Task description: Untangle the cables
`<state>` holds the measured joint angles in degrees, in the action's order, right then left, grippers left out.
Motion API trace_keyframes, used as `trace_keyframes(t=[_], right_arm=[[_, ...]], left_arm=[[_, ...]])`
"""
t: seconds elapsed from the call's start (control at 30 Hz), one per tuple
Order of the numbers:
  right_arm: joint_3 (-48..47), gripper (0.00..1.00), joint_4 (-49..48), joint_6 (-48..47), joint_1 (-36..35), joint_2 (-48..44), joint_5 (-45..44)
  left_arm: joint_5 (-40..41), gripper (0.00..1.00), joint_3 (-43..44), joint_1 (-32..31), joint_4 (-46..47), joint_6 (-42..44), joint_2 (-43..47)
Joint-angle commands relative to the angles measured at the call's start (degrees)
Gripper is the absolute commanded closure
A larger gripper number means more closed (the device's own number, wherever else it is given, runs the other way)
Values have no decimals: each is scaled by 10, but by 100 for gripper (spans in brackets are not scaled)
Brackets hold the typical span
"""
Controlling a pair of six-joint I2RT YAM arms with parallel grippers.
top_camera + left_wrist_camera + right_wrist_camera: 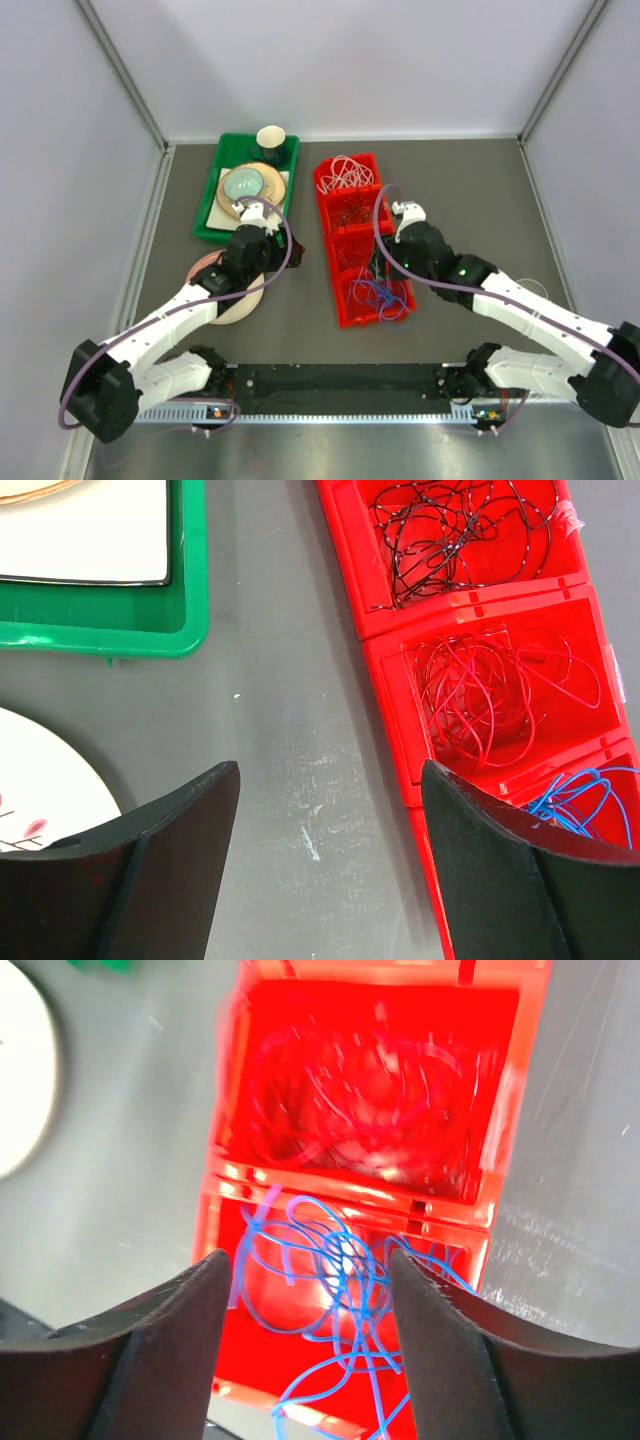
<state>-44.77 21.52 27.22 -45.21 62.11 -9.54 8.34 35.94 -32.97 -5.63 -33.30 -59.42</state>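
Right wrist view: right pincer [308,1272] released, hovered over blue cables [345,1290] in red tray [440,1210] | left pincer [330,775] released, hovered above grey bench [290,730] beside tray.

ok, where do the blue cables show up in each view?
Top external: blue cables in the red tray's nearest compartment, some spilling over its edge.
Left wrist: blue cables at the lower right edge.
Right wrist: blue cables at lower centre.
Shared landmark: the red tray; the red cables fill the neighbouring compartment.
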Motion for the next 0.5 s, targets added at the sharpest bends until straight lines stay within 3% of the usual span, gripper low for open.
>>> trace_keyframes(t=[0.0, 0.13, 0.23, 0.4, 0.47], right_arm=[[-44, 29, 57, 3, -7, -40, -17], [-14, 16, 113, 19, -7, -92, -33], [18, 14, 147, 64, -8, -150, -19], [87, 14, 163, 142, -21, -198, 5], [98, 21, 162, 150, -30, -194, -2]], left_arm=[[-7, 22, 1, 4, 31, -1, -3], [-5, 22, -1, 3, 26, -1, 5], [-2, 22, -3, 4, 25, 1, 6], [-10, 22, -3, 4, 33, -10, -2], [-14, 22, -6, 4, 39, -12, -8]])
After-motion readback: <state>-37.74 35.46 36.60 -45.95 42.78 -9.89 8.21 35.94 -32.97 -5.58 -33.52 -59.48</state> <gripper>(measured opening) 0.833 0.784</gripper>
